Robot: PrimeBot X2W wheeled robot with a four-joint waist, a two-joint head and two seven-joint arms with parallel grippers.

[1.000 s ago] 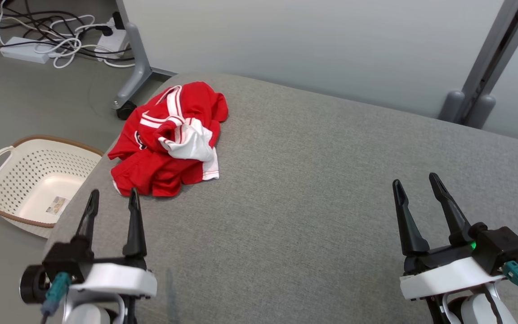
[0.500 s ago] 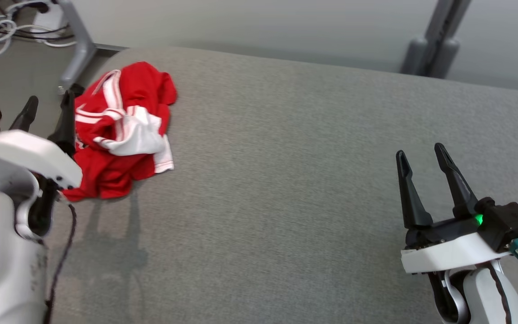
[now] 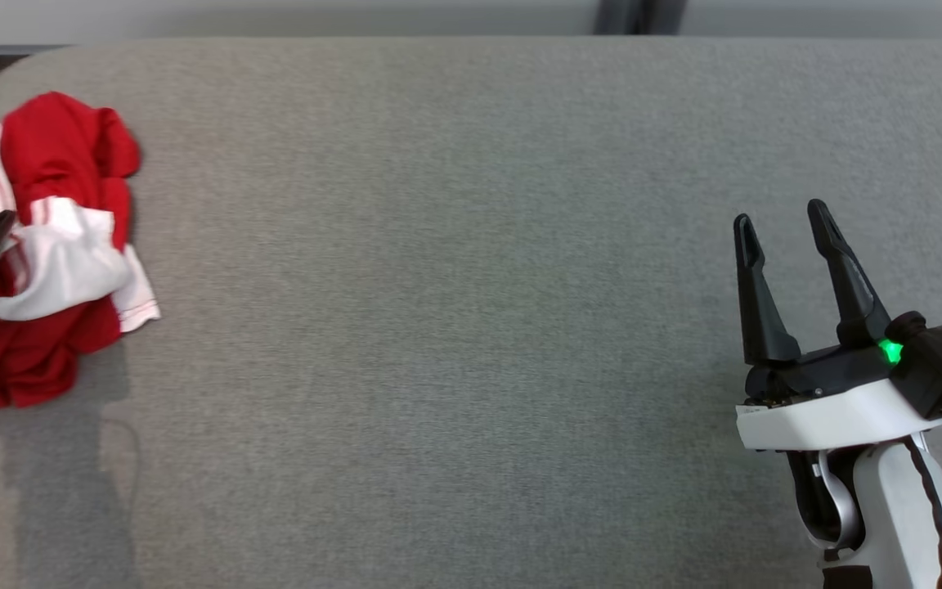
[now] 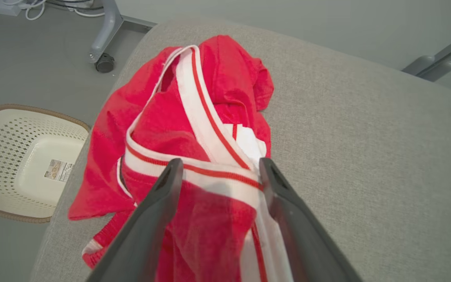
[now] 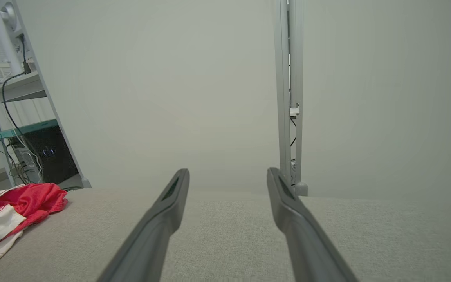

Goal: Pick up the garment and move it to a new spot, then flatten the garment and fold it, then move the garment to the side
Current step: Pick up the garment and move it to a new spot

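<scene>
On the robot's left end of the broad grey cloth-covered surface [image 3: 471, 343] lies the garment [image 3: 62, 245], well apart from anything else. The surface has rounded corners, and a pale wall [image 5: 170, 78] stands behind its far edge. The garment is a crumpled heap of red fabric with a white panel folded over its top and white bands that each carry a thin red stripe. It sits close to the surface's left edge, near the far corner.

On the floor beside that edge stands a cream basket [image 4: 2, 141] with perforated walls, a brown rim and a small label stuck to its bottom.

The left pincer [image 4: 221, 166] is over the heap, its two dark fingers spread wide and released. One striped band runs across between the tips, with red cloth beneath. The fingers look as if they may be brushing the folds, but the lower part of the left wrist view is too blurred to be sure. They are not clenched on anything.

The right pincer [image 3: 782, 219] hangs over bare surface at the robot's right, far from the garment. Its fingers point toward the far edge and are also spread and released, with nothing between them. A grey metal post [image 5: 288, 98] rises past them against the wall.

Beyond the far left corner, a grey frame leg ends in a black wheel [image 4: 104, 64]. A small green light [image 3: 890, 352] glows on the right pincer's base.
</scene>
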